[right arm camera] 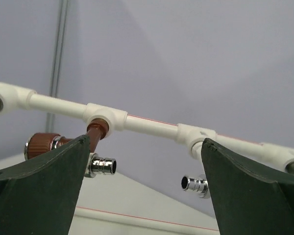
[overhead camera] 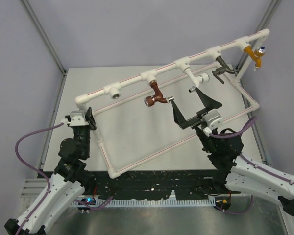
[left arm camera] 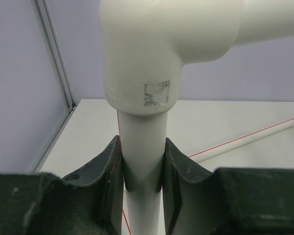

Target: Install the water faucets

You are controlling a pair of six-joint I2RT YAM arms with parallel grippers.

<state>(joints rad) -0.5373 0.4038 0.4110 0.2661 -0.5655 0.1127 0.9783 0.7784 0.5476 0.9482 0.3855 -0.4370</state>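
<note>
The reddish-brown faucet (overhead camera: 157, 94) hangs by its threaded end from a tee (overhead camera: 149, 75) of the white pipe frame, its dark-red knob to the left and a chrome nozzle to the right. In the right wrist view the faucet (right arm camera: 94, 133) sits at that tee, partly behind my left finger. My right gripper (overhead camera: 188, 97) (right arm camera: 146, 142) is open and empty, just right of the faucet and below the top pipe. My left gripper (overhead camera: 88, 117) (left arm camera: 143, 166) is shut on the frame's upright white pipe (left arm camera: 143, 142), just under the corner elbow (left arm camera: 147, 44).
On the top pipe stand a white-knobbed tap with a chrome nozzle (overhead camera: 201, 81) (right arm camera: 195, 183), a dark bronze lever tap (overhead camera: 223, 72) and an orange tap with a blue knob (overhead camera: 256, 54). An open tee (overhead camera: 113, 91) sits left of the faucet. The frame's lower pipes (overhead camera: 152, 154) cross the table.
</note>
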